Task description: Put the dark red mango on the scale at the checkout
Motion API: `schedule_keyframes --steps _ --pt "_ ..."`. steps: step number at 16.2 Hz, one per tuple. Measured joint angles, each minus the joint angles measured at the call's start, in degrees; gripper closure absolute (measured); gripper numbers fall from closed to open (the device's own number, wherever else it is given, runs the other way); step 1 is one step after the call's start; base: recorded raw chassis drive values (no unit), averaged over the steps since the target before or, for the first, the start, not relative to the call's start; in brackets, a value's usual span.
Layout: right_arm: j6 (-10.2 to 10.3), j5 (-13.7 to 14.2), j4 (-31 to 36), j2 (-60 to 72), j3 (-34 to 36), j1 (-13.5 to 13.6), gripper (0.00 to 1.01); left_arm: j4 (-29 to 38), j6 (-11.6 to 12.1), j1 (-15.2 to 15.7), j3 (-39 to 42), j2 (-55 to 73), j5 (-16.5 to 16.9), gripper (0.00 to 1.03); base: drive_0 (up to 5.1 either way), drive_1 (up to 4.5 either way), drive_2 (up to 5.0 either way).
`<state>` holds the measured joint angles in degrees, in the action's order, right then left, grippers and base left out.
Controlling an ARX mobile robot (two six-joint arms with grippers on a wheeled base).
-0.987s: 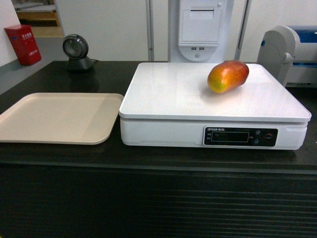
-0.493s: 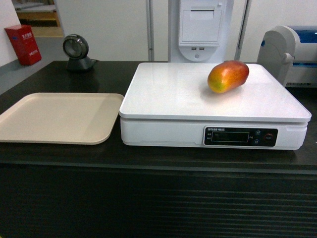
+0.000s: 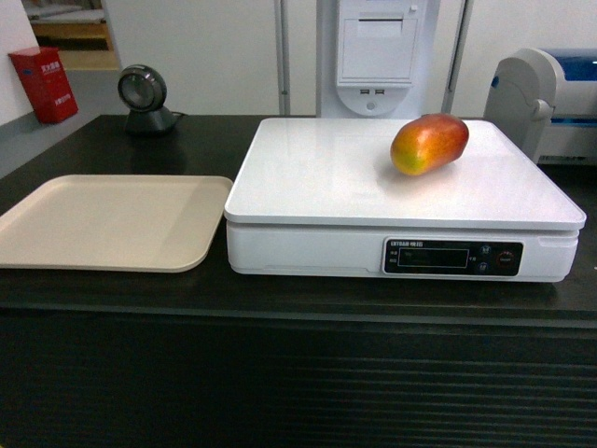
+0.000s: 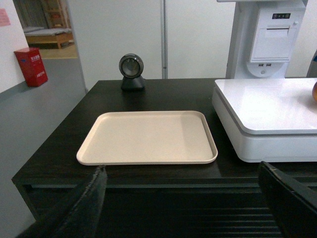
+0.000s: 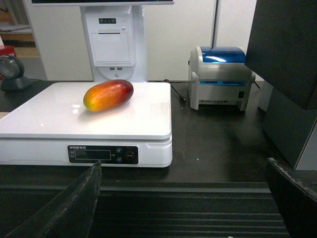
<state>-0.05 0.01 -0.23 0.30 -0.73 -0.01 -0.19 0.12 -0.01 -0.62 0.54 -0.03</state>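
You see the dark red mango [image 3: 429,143] lying on its side on the white scale [image 3: 326,177], on the checkout [image 3: 187,289] counter. Both the left gripper [image 4: 183,203] and right gripper [image 5: 188,203] stand wide open, holding nothing. The label beside the scale's display is too small to read.

Glossy white plastic on the scale [image 3: 373,182], centre of the frame, its flat top mirroring the wall behind; smooth, faintly shiny skin on the dark red mango [image 3: 429,143]. Matt beige plastic on the tray [image 3: 112,221] at left. Dark matt top on the desk [image 3: 308,294], ribbed front panel below.
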Motion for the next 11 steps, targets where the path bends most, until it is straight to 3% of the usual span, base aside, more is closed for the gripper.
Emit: schedule_keyframes --steps 1,11 --pt "0.00 0.00 0.00 0.00 0.00 0.00 0.03 0.00 0.04 0.00 0.00 0.00 0.00 0.03 0.0 0.00 0.0" --pt "0.00 0.00 0.00 0.00 0.00 0.00 0.03 0.00 0.00 0.00 0.00 0.00 0.00 0.05 0.0 0.00 0.0"
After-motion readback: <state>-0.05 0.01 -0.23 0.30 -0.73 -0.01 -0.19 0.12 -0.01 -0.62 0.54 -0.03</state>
